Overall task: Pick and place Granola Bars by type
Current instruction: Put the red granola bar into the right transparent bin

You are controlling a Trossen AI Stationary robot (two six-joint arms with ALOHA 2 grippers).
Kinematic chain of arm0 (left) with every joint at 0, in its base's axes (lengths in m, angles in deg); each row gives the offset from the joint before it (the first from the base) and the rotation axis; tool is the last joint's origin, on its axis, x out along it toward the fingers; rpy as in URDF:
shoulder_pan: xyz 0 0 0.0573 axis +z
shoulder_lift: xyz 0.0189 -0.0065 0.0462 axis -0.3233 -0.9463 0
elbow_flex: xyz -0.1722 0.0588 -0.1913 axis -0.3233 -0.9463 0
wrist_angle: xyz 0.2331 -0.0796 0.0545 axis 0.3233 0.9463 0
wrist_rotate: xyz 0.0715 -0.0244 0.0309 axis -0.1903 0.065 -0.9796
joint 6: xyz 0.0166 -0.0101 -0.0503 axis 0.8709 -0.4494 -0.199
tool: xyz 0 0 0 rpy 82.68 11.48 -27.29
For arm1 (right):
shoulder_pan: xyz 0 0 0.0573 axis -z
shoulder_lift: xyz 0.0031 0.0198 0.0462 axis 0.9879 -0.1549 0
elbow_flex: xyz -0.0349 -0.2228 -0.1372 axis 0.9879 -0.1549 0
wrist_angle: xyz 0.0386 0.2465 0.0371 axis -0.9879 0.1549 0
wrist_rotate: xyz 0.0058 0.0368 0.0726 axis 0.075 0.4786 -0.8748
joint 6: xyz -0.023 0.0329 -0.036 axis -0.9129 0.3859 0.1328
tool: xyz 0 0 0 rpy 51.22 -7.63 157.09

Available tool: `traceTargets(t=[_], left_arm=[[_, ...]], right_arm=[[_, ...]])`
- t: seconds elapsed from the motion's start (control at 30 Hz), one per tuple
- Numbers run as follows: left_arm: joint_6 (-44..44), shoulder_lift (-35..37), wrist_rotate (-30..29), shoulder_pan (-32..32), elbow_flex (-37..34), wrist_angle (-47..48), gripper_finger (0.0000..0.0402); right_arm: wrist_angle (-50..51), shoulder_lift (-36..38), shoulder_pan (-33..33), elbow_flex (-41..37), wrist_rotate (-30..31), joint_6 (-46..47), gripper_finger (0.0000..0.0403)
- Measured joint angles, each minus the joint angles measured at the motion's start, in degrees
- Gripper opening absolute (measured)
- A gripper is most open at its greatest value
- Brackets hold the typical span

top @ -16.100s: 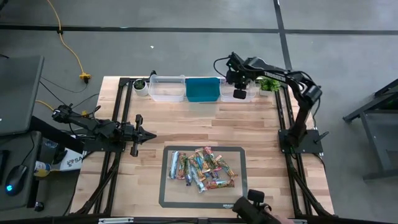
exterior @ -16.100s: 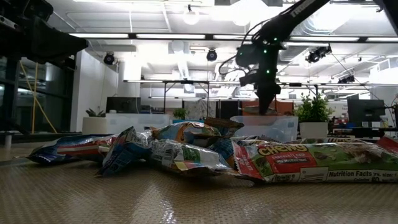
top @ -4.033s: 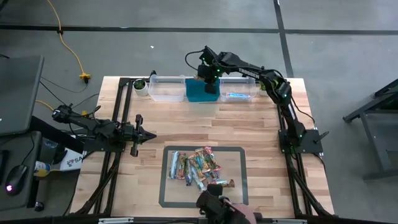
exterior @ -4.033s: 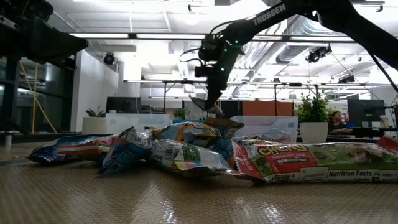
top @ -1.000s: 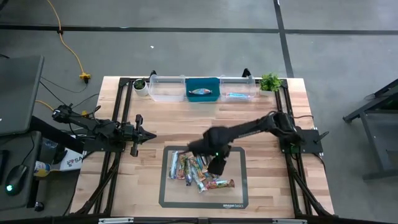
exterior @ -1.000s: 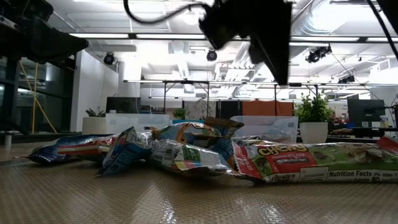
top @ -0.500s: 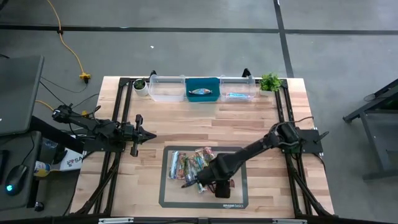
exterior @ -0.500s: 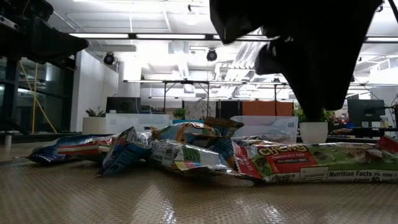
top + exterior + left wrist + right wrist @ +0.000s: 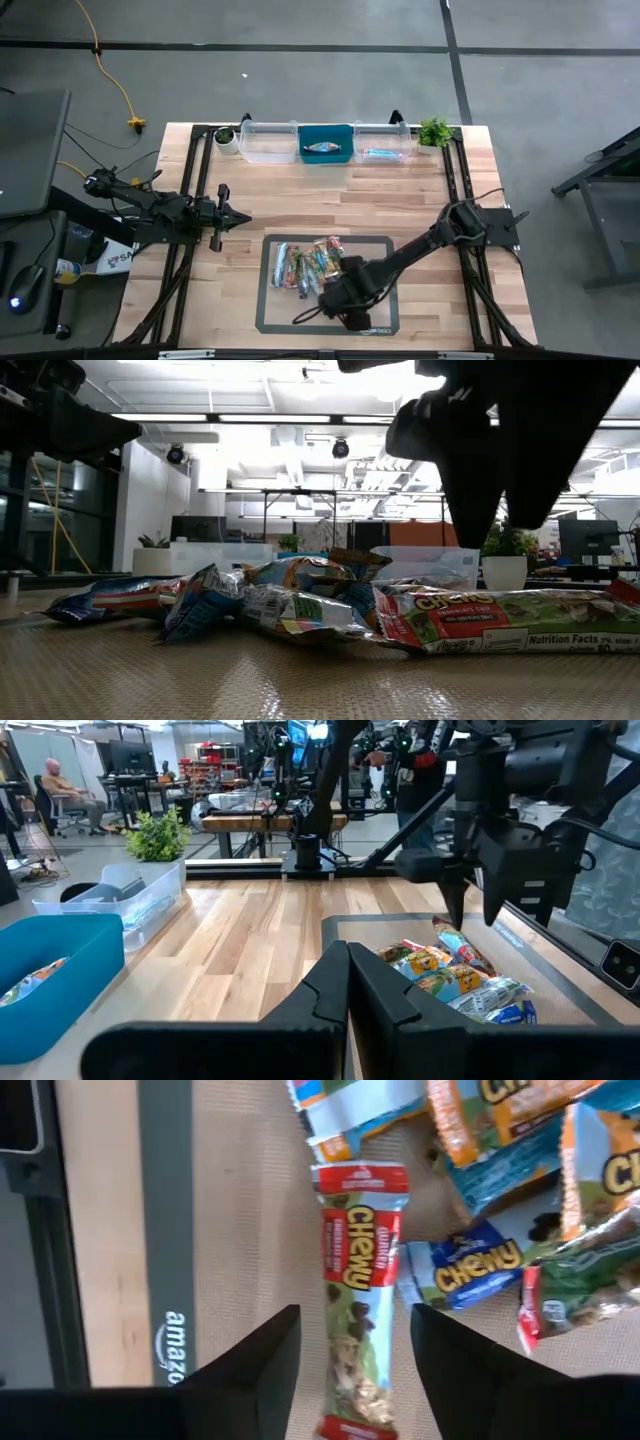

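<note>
The right pincer (image 9: 348, 1355) hangs low over the near right part of the grey mat (image 9: 380, 250), its two dark fingers (image 9: 255, 1365) spread wide with a red-ended granola bar (image 9: 355, 1295) showing between them; whether the tips touch the wrapper cannot be told, and nothing is gripped. The left pincer (image 9: 240, 217) waits over the counter's left side, pressed together and empty.

The counter (image 9: 300, 200) is pale wood planking, and the mat lies on its near middle (a brand name is printed along the mat's near border). At the far edge stand a clear bin (image 9: 268, 140), a blue bin (image 9: 326, 134) with one bar inside, another clear bin (image 9: 385, 140) with one bar, and small potted plants (image 9: 434, 131) at the row's ends. Beyond is an open workshop with ceiling lights, desks and a seated person (image 9: 62, 782).

The remaining granola bars (image 9: 305, 268) lie heaped on the mat, pointing various ways. In the right wrist view, the red-ended bar's long axis runs in line with the gap between the fingers.
</note>
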Motion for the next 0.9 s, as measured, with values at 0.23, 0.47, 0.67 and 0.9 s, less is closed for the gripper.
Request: traceTargets(t=[0.23,0.47,0.67,0.9], left_arm=[[0.0,0.0,0.0,-0.01,0.0,0.0,0.0001],[0.0,0.0,0.0,0.02,0.02,0.0,0.0001],[0.0,0.0,0.0,-0.01,0.02,0.0,0.0001],[0.0,0.0,0.0,0.02,0.02,0.0,0.0001]], right_arm=[[-0.14,0.0,-2.2,0.0,3.34,2.94,0.0226],[-1.39,-0.02,-3.83,-4.63,4.43,8.51,0.024],[-7.09,-0.04,-4.69,-10.69,4.11,11.03,0.024],[-11.05,0.44,-4.7,-13.98,3.5,10.78,0.0239]])
